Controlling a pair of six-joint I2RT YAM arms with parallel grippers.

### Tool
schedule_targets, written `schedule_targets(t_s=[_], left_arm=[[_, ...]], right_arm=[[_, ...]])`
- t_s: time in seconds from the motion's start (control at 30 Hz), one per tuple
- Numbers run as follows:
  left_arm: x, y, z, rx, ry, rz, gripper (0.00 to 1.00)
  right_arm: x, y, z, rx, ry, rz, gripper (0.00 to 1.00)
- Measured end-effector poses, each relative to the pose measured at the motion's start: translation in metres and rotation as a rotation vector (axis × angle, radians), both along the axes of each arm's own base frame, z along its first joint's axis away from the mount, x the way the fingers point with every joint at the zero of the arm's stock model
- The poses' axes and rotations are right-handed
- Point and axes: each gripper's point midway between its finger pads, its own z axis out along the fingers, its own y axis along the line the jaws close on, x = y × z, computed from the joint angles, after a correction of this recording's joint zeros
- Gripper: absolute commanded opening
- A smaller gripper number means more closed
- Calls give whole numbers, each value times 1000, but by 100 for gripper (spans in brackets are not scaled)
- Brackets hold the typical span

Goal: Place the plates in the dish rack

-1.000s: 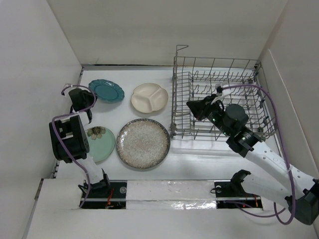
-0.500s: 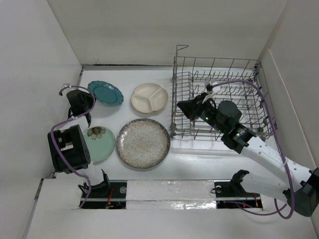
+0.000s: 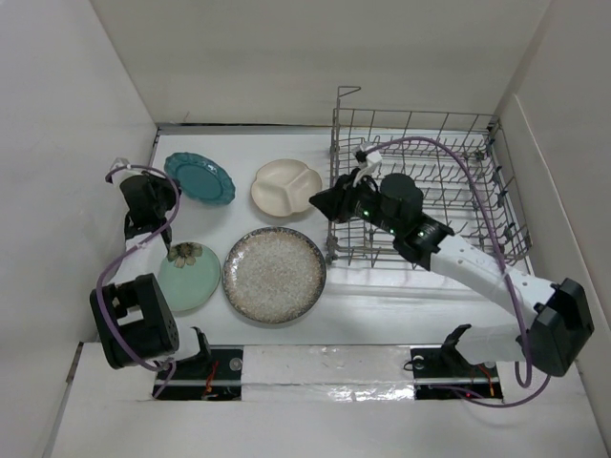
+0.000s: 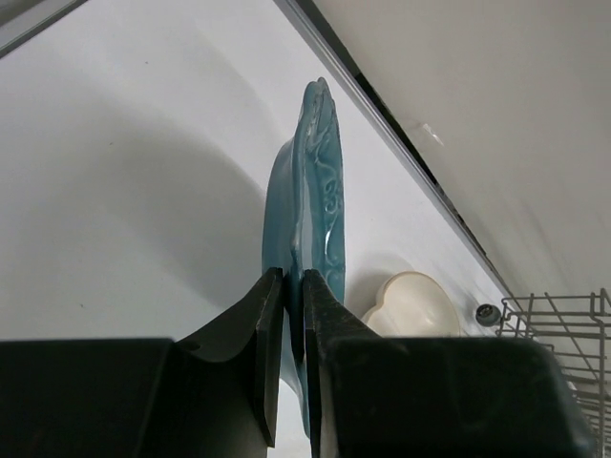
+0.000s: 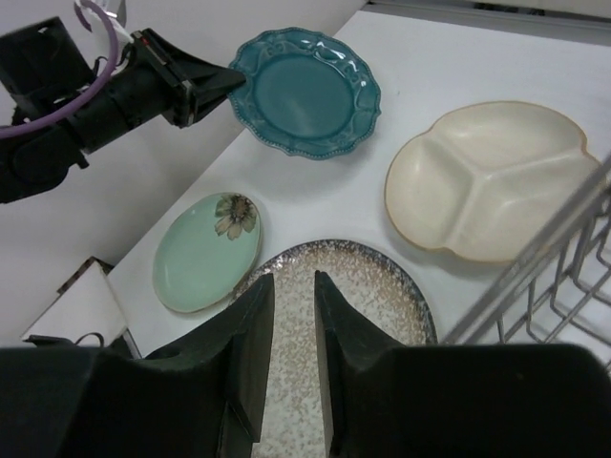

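My left gripper [image 3: 164, 181] [image 4: 294, 286] is shut on the left rim of the dark teal scalloped plate [image 3: 200, 178] [image 4: 315, 191] [image 5: 305, 93] at the back left. The cream three-compartment plate [image 3: 286, 187] [image 5: 487, 181] lies right of it. In front lie the mint green plate [image 3: 188, 277] [image 5: 205, 253] and the big speckled plate [image 3: 274, 275] [image 5: 382, 286]. My right gripper [image 3: 320, 202] [image 5: 294, 286] hovers at the left edge of the dish rack [image 3: 336, 143], behind and to the right of the speckled plate, open with nothing between its fingers.
White walls close in on the left, back and right. The wire rack fills the back right of the table, with a raised handle [image 3: 347, 92] at its back left corner. My right arm [image 3: 458, 253] stretches across the rack's front.
The right arm has swung left from over the rack to its left edge, and its jaws have spread wider. The left gripper and the teal plate have shifted slightly left.
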Motion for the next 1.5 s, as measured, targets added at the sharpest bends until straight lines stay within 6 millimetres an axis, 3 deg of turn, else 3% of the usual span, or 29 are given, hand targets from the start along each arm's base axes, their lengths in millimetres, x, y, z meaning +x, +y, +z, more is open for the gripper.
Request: schedule_targets(t_s=[0.07, 0.4, 0.67, 0.97, 1.1, 1.3, 1.5], left_arm=[[-4, -2, 8, 7, -12, -7, 0], [-23, -20, 49, 21, -86, -83, 0], [-37, -37, 67, 3, -114, -149, 0], [-53, -56, 103, -30, -211, -213, 0], [-55, -63, 109, -61, -230, -246, 0], [-60, -71, 117, -78, -252, -276, 0], [-67, -77, 129, -86, -286, -301, 0]], right_arm=[[8, 14, 3, 2, 4, 24, 37], [43, 72, 4, -9, 18, 136, 69], [83, 120, -2, -25, 24, 197, 83], [130, 147, -24, -26, 79, 247, 94], [147, 153, -52, -42, 127, 259, 98], [149, 157, -95, -69, 228, 273, 100], [138, 164, -83, -8, 246, 342, 98]])
